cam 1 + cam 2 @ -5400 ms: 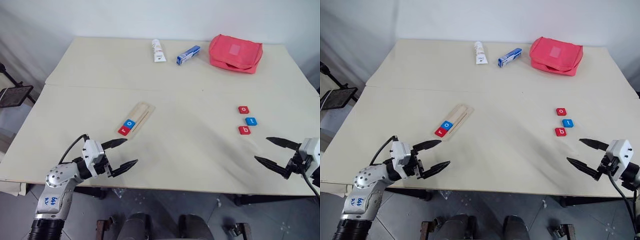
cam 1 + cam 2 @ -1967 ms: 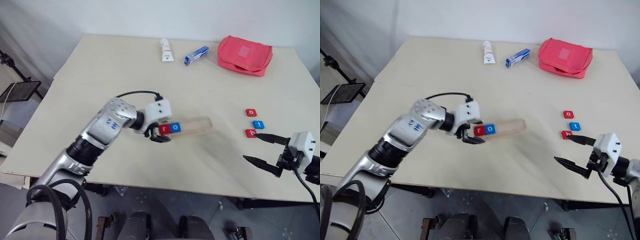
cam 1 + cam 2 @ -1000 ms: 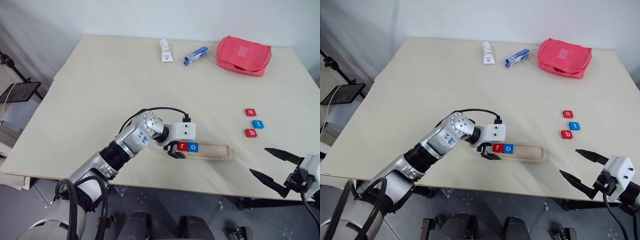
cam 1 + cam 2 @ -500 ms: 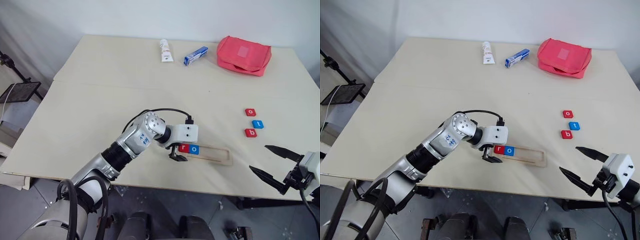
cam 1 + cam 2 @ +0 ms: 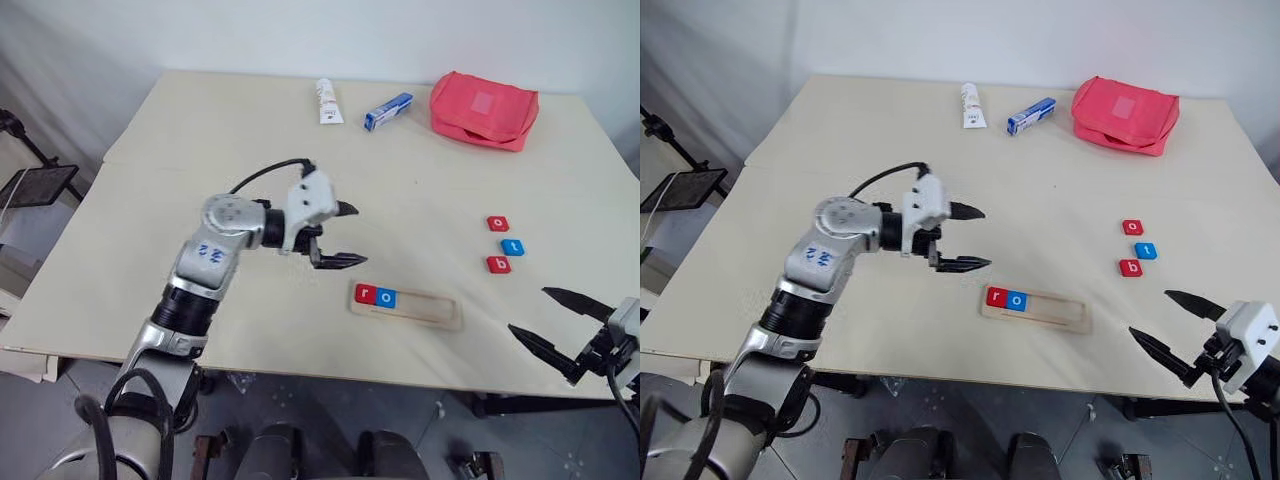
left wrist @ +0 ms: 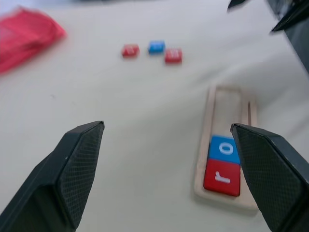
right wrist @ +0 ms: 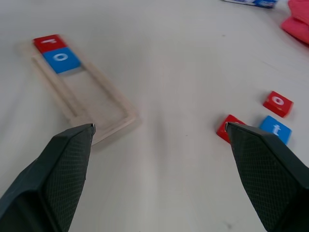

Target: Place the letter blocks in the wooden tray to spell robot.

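The wooden tray point(image 5: 432, 309) lies flat near the table's front edge. A red "r" block point(image 5: 365, 293) and a blue "o" block point(image 5: 386, 298) sit at its left end. Three loose letter blocks lie to the tray's upper right: red "o" point(image 5: 498, 224), blue "t" point(image 5: 512, 246), red "b" point(image 5: 498, 264). My left gripper point(image 5: 360, 234) hangs open and empty above the table, up and left of the tray. My right gripper point(image 5: 528, 310) is open and empty at the front right, below the loose blocks and apart from them. The right wrist view shows the tray point(image 7: 104, 112) and the red "b" block point(image 7: 229, 126).
At the table's far side lie a big red zip pouch point(image 5: 484, 96), a blue-and-white box point(image 5: 388, 110) and a white tube point(image 5: 323, 100). The table's front edge runs just below the tray.
My left gripper has let go of the tray's left end, risen and drawn back to the left with its fingers open. The tray stays put. The right gripper has hardly moved.
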Motion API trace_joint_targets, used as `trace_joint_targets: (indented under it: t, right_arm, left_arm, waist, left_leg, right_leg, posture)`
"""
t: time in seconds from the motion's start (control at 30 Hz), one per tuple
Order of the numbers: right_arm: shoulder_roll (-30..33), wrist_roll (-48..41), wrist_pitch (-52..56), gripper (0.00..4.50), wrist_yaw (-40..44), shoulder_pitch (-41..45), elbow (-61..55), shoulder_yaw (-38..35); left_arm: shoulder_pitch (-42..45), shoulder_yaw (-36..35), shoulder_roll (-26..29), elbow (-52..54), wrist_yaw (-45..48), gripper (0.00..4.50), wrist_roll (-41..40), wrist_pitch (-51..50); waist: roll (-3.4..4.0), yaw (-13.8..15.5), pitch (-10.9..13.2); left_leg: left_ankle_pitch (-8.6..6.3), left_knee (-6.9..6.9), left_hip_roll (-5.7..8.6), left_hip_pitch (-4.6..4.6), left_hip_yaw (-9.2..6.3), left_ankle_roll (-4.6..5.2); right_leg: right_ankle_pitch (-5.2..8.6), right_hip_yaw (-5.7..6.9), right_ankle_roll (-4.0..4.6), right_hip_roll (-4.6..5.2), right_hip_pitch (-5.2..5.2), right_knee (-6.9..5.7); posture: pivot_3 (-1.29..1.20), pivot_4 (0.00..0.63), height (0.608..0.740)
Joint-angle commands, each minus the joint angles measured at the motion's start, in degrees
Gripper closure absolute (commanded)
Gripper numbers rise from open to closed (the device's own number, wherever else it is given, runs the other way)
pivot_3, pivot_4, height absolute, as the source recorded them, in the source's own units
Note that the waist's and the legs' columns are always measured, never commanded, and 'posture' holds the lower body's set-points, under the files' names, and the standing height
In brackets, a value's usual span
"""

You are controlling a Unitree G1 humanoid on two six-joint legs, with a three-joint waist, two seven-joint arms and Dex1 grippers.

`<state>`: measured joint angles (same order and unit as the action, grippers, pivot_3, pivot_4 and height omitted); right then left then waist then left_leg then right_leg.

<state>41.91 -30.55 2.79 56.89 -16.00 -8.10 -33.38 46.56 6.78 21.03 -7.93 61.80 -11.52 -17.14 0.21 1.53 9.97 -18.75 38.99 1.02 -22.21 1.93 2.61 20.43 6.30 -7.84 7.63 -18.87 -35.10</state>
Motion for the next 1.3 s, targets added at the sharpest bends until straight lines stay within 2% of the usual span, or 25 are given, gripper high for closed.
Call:
trace_joint_targets:
  t: [0.03, 0.23, 0.37, 0.53, 0.67, 0.87, 1.3]
  right_arm:
    - [-2.0, -1.4, 2.5, 0.00, -6.8, 1.6, -3.4, -2.6]
    - [-5.8, 3.3, 8.9, 0.00, -21.8, 4.8, -6.3, -0.2]
    - [-7.7, 3.9, 14.0, 0.00, -27.6, 5.1, -9.5, 0.7]
    - [-10.9, 3.7, 23.6, 0.00, -34.5, 3.4, -15.6, 3.9]
    - [-10.7, 2.4, 28.3, 0.00, -35.5, 2.2, -17.0, 2.6]
    - [-10.3, 2.4, 28.1, 0.00, -34.5, 3.0, -16.2, 1.5]
    - [-9.2, 2.9, 27.8, 0.00, -33.2, 6.1, -13.4, 1.7]
  left_arm:
    - [-0.2, -6.2, 0.4, -0.8, 4.6, 0.05, -7.3, 7.8]
    - [-8.5, -9.3, 2.5, -2.2, 10.3, 0.05, -10.9, 16.0]
    - [-13.0, -9.9, 2.4, -2.8, 10.2, 0.05, -11.4, 19.2]
    - [-20.4, -8.6, 2.9, -8.3, 17.1, 0.05, -11.3, 28.4]
    - [-21.2, -9.0, 2.6, -11.4, 19.0, 0.05, -12.4, 31.4]
    - [-22.2, -9.0, 2.8, -14.1, 21.4, 0.05, -12.6, 35.3]
    - [-22.5, -8.9, 3.0, -13.3, 22.5, 0.05, -13.3, 35.1]
  waist:
    - [0.00, 0.0, 0.0]
    - [0.04, -0.1, 0.0]
    - [0.04, -0.1, 0.0]
    - [0.11, -0.2, -0.1]
    - [0.11, 0.0, -0.1]
    - [0.11, -0.3, -0.1]
    - [0.11, -0.2, -0.1]
  left_leg:
    - [0.00, 0.02, 0.00, 0.00, 0.00, 0.00]
    - [-0.01, -0.03, 0.06, 0.06, 0.01, 0.00]
    - [-0.01, 0.00, 0.06, 0.04, 0.04, 0.00]
    - [-0.03, -0.01, 0.08, 0.09, 0.03, 0.00]
    - [-0.01, 0.04, 0.12, -0.07, 0.13, 0.02]
    - [-0.02, 0.01, 0.11, -0.05, 0.17, 0.04]
    - [-0.03, 0.01, 0.10, -0.03, 0.20, 0.04]
  right_leg:
    - [0.00, 0.01, 0.00, 0.01, 0.00, 0.00]
    - [0.00, 0.04, 0.00, 0.01, 0.00, -0.09]
    - [0.00, -0.03, 0.00, 0.02, -0.17, -0.37]
    - [0.00, -0.15, 0.00, 0.02, -0.25, -0.53]
    - [0.00, -0.21, 0.00, 0.07, -0.49, -0.66]
    - [0.00, -0.23, 0.00, 0.06, -0.55, -0.71]
    - [0.00, -0.24, 0.00, 0.07, -0.57, -0.76]
  posture:
    - [0.00, 0.150, 0.740]
    - [0.00, 0.150, 0.740]
    - [0.00, 0.150, 0.740]
    - [0.00, 0.150, 0.740]
    - [0.00, 0.150, 0.740]
    - [0.00, 0.150, 0.740]
    - [0.00, 0.150, 0.740]
